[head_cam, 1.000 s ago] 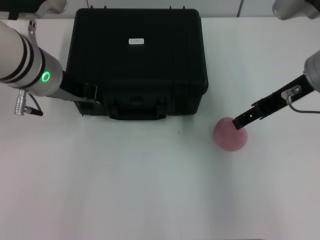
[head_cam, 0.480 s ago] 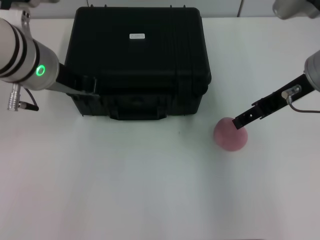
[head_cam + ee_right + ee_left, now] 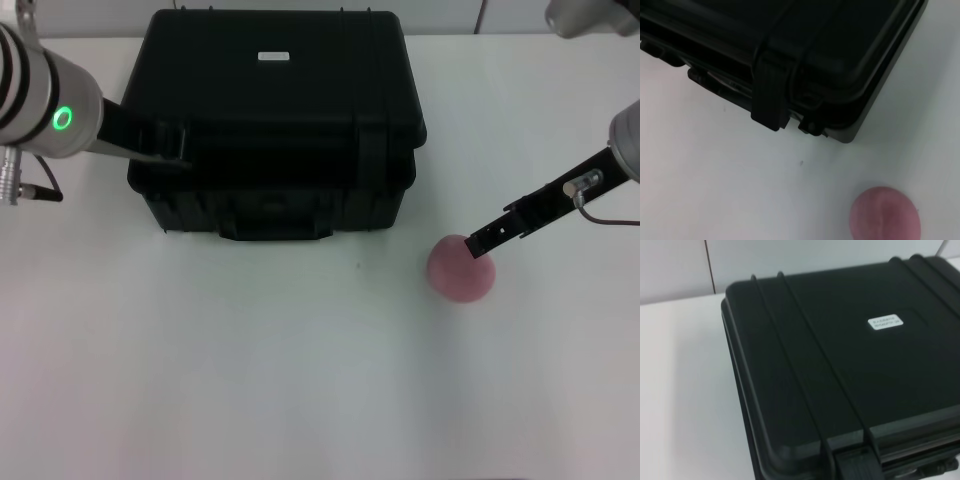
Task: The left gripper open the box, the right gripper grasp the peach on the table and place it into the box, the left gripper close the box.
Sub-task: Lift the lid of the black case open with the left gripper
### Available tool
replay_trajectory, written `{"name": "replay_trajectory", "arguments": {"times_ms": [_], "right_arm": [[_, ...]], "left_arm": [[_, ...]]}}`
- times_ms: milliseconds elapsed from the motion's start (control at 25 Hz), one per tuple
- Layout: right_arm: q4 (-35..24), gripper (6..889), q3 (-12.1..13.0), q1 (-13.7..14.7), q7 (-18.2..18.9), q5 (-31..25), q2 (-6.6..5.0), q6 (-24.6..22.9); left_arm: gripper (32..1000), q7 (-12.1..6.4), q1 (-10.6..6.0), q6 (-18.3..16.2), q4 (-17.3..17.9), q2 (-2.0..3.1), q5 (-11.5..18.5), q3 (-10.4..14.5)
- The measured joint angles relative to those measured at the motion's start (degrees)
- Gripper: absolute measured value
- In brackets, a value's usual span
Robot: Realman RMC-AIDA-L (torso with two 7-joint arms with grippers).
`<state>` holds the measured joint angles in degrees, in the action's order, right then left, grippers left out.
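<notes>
The large black ribbed plastic box (image 3: 272, 120) sits at the back of the white bench (image 3: 250, 370), its lid raised slightly at the front-left corner, where the left pincer (image 3: 172, 148) holds it up; I cannot tell that pincer's opening. The small round dusty-pink peach (image 3: 460, 269) lies on the bench right of the box, with the right pincer (image 3: 482, 243) above it, opening likewise unclear.

The box (image 3: 272, 120) sits at the back of the bench (image 3: 250, 370), left of centre. The peach (image 3: 460, 269) lies in front of its right corner, apart from it. The left gripper (image 3: 170, 150) is at the box's front-left edge; the right gripper (image 3: 480, 243) hangs above the peach.
</notes>
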<state>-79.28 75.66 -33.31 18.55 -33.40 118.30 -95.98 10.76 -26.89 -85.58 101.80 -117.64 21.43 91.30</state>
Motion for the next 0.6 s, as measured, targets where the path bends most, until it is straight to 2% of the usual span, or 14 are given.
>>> {"name": "replay_trajectory", "arguments": {"times_ms": [360, 600], "right_arm": [[0.08, 816, -0.04, -0.05, 0.0, 0.04, 0.0, 0.0], [0.1, 817, -0.15, -0.08, 0.0, 0.12, 0.0, 0.0]], "left_arm": [[372, -0.26, -0.19, -1.36, 4.04, 0.1, 0.45, -0.68], [372, -0.93, -0.83, -2.12, 6.27, 0.16, 1.37, -2.51]]}}
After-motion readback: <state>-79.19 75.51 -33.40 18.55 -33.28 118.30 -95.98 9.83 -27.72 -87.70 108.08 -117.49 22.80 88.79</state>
